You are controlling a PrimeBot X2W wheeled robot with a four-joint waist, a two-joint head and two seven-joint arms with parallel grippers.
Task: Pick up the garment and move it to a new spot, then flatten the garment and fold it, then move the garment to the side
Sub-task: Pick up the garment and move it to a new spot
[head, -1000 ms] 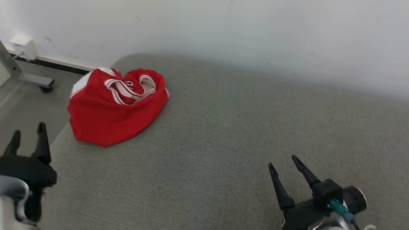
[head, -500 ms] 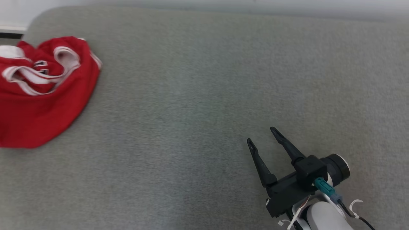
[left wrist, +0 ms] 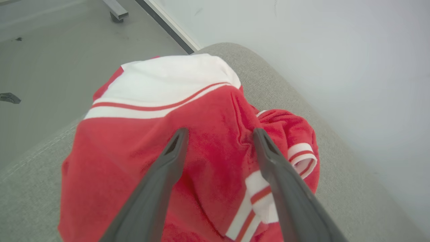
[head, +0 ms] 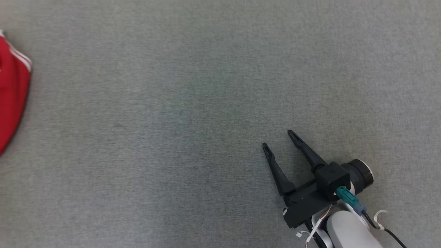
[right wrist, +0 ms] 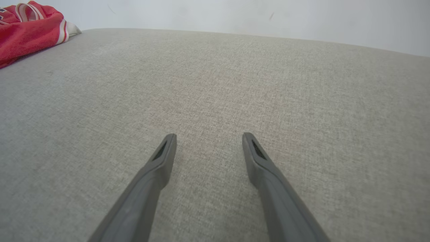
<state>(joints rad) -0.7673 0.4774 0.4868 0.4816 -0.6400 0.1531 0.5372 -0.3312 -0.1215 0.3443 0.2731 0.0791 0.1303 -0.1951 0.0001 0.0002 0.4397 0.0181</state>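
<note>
no readable text, no labels

red-and-white garment point(left wrist: 208, 148), crumpled, near cushion's corner

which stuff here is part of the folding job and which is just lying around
Job: red garment; left tool, open, aimed at it; right tool, open; grey cushion under it.
Lying about: metal leg; dark scrap on the floor; skirting board.
</note>
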